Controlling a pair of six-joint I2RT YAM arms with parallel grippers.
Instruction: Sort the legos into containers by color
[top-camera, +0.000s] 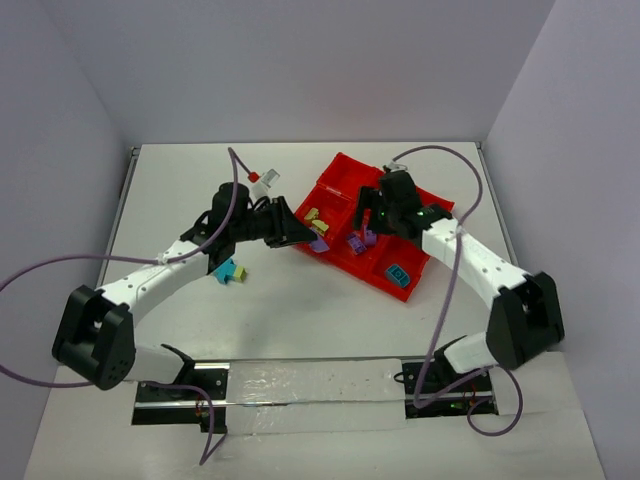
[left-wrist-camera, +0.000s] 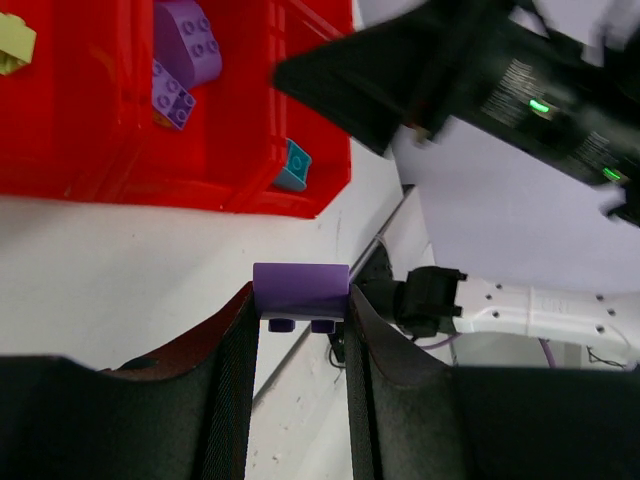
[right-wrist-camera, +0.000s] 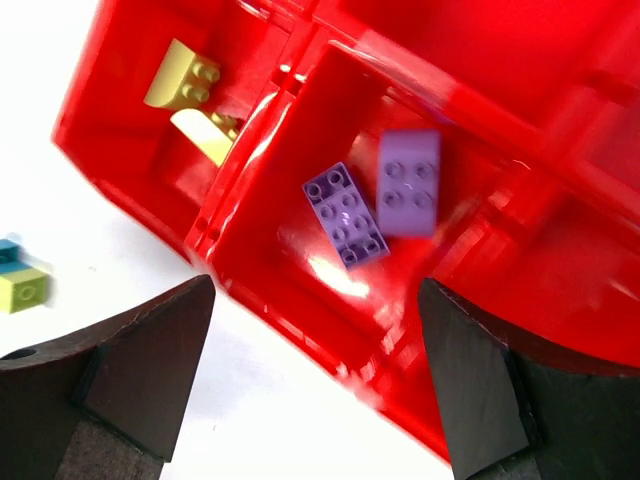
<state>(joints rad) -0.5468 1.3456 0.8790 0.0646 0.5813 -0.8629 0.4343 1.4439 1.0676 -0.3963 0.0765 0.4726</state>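
My left gripper (left-wrist-camera: 300, 305) is shut on a purple lego (left-wrist-camera: 300, 282), held just off the near left edge of the red tray (left-wrist-camera: 80, 130). My right gripper (right-wrist-camera: 315, 300) hangs open over the tray's (right-wrist-camera: 560, 200) middle compartment, where two purple legos (right-wrist-camera: 345, 215) (right-wrist-camera: 408, 183) lie, one of them blurred. Two pale yellow legos (right-wrist-camera: 183, 75) sit in the neighbouring compartment. A teal lego (top-camera: 398, 273) lies in the near right compartment. A teal and yellow stack (top-camera: 229, 271) rests on the table beside the left arm.
The tray (top-camera: 340, 170) sits tilted at the table's back right. A small white piece with a red tip (top-camera: 262, 180) is fixed to the left gripper. Purple cables loop from both arms. A metal strip (top-camera: 310, 385) runs along the near edge.
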